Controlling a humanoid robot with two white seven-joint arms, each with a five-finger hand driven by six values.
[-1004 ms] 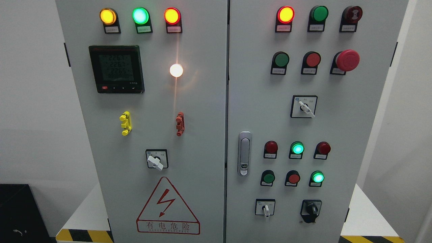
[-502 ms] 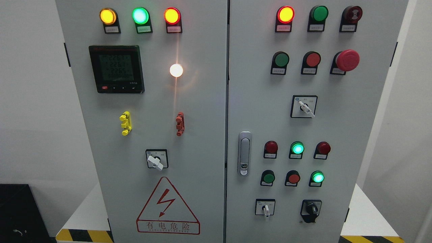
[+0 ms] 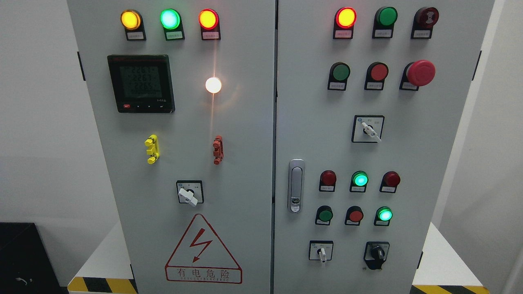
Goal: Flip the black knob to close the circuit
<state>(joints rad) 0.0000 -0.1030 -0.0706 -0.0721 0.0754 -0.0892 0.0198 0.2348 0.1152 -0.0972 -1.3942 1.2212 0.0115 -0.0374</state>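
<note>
The black knob [image 3: 376,254] sits at the lower right of the grey cabinet's right door [image 3: 408,155], on a black base. Its handle points roughly straight up and down. Left of it is a white-handled selector switch [image 3: 321,251]. Neither of my hands nor arms shows anywhere in the head view.
Above the knob are rows of red and green buttons, two of them lit green [image 3: 360,179] [image 3: 384,214]. A red mushroom stop button [image 3: 421,73], another white selector [image 3: 369,130] and a door handle [image 3: 296,185] are on the right door. The left door carries a meter [image 3: 141,83] and a warning triangle [image 3: 203,251].
</note>
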